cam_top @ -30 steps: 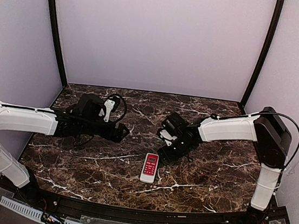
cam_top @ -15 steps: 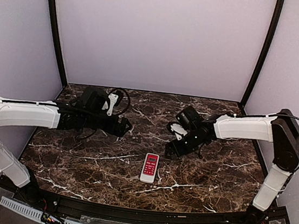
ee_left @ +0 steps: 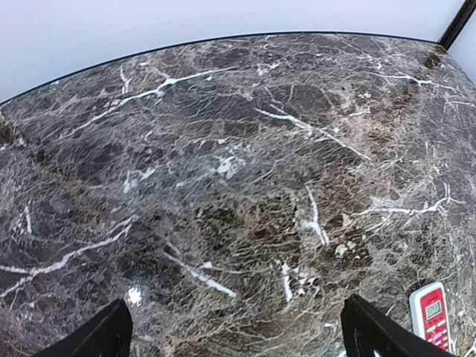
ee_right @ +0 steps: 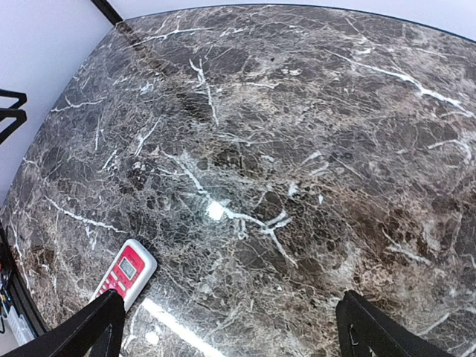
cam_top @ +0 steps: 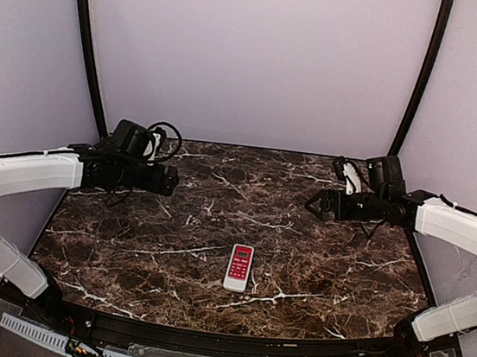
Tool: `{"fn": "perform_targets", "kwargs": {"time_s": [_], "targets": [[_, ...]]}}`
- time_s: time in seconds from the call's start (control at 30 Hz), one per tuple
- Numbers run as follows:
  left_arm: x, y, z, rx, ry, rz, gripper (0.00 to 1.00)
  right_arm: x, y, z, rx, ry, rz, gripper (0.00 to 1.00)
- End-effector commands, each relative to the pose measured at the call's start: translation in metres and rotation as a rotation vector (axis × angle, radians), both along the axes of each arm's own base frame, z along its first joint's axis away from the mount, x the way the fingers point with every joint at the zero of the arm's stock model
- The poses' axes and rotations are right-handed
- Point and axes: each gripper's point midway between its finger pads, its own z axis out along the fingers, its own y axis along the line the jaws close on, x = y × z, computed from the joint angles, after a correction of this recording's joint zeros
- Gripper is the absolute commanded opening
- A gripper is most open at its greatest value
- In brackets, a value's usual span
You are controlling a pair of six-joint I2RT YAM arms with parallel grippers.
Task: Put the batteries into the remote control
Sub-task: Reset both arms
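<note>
- The remote (cam_top: 239,267) is a small, flat rectangle with rounded corners. It lies face up, with a red front inside a white rim.
- A small pale display sits near the remote's far end, with rows of tiny buttons below it. The buttons are too small to read.
- The remote rests flat on the table (cam_top: 339,278), near the front edge and about midway between my two arms. It touches nothing else.
- Its long axis runs from near to far. The display end points toward the back wall (cam_top: 253,58) and leans slightly to my right.
- My left wrist camera shows the remote (ee_left: 431,314) at the lower right. My right wrist camera shows it (ee_right: 125,273) at the lower left, just beside one finger (ee_right: 97,327).
- The tabletop is dark brown marble-patterned stone with white veins. It is smooth and glossy, with bright spots of reflected light.
- The walls are plain, matte pale lilac, with black posts in the back corners.
- My left gripper (cam_top: 171,184) hangs over the table's left rear. Its black fingers (ee_left: 111,331) are spread wide with only bare table between them.
- My right gripper (cam_top: 315,204) hangs over the right rear, well apart from the remote. Its jaws are also spread and hold nothing.
- Both arms have white shells and black joints.
</note>
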Motion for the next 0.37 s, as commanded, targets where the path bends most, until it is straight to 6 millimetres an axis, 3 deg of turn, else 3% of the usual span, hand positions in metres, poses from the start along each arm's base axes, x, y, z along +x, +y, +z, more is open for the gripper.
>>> {"fn": "perform_targets", "kwargs": {"time_s": [0.0, 0.17, 0.33], "targets": [[-0.021, 0.025, -0.021, 0.015, 0.045, 0.076, 0.99, -0.011, -0.009, -0.003, 0.094, -0.020, 0.011, 0.99], [-0.034, 0.028, -0.053, -0.011, 0.108, 0.090, 0.99, -0.029, -0.011, -0.023, 0.132, -0.005, 0.029, 0.99], [-0.032, 0.022, -0.051, -0.041, 0.086, 0.070, 0.99, -0.034, -0.010, -0.023, 0.157, -0.027, 0.040, 0.99]]}}
